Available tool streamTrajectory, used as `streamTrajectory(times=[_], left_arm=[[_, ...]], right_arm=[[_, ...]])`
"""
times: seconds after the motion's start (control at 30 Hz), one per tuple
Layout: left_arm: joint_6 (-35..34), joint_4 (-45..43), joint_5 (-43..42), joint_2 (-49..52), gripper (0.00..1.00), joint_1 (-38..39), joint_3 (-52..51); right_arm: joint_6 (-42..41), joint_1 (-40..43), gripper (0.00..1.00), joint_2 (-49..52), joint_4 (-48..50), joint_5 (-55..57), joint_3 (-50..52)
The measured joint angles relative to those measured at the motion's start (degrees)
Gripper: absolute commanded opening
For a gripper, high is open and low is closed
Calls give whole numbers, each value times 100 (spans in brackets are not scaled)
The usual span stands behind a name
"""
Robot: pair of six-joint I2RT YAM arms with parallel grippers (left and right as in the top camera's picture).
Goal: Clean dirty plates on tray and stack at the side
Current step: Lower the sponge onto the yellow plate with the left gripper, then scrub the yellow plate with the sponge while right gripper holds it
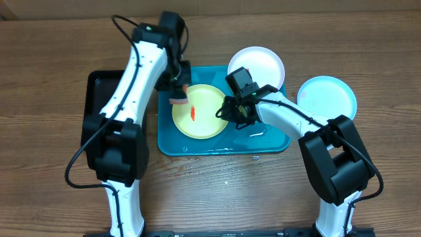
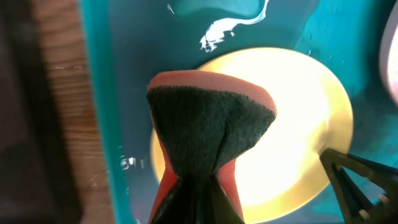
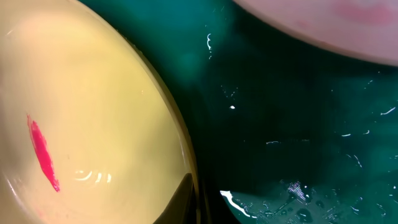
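Left hand (image 1: 177, 89): clamps sponge (image 1: 179, 100); hovers at left rim of yellow plate (image 1: 207, 125). Not touching, plainly above.
Right hand (image 1: 231, 112): sits at right rim of same plate. Cannot tell whether pinched on rim or shut just beside it.
Yellow plate: lies in tray (image 1: 170, 141), left of centre; carries red smear (image 1: 193, 113), not yet wiped.

Risks, as judged:
- Could send plate sliding or spinning on wet tray if pushed by sponge without firm hold from right.
- Could tip plate and flick water (image 1: 256, 135) onto table (image 1: 217, 184) if pressed hard near rim.
- Could knock hands together, working so near over one plate.
- Could nudge white plate (image 1: 260, 64), perched over far right tray corner, with right arm.

Count:
- Plates, three: yellow in tray, white on tray corner, blue plate (image 1: 327, 95) on table, right of tray.
- Smears seen, two.
- Sponges, one.
- Trays, two: turquoise, plus black tray (image 1: 99, 99) at left.
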State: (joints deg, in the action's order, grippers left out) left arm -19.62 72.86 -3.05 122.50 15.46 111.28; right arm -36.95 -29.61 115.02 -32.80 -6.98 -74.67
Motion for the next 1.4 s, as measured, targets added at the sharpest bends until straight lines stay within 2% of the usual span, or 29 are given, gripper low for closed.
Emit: streamTrajectory(times=[0.3,0.57,0.73,0.93,1.17,1.27,1.4], left_arm=[[4,-1025,-39,0,4,391,-1239],[4,-1698,-61,-4,4,396,-1987],[37,-1851,-201,-33,4,396,-2070],[643,-2151,-1005,-33,4,358,-2094],[933,-2485,-1550,-33,4,367,-2105],[929,-2529,-1569,-33,4,363,-2103],[774,-2437,-1056,-33,4,354,-2041]], right_arm=[[-55,0,4,0,-24,-2,0],[-57,0,4,0,-33,0,0],[-59,0,4,0,-31,2,0],[-57,26,4,0,-33,46,0],[-57,26,4,0,-35,57,0],[-55,26,4,0,-39,59,0],[-59,26,4,0,-37,59,0]])
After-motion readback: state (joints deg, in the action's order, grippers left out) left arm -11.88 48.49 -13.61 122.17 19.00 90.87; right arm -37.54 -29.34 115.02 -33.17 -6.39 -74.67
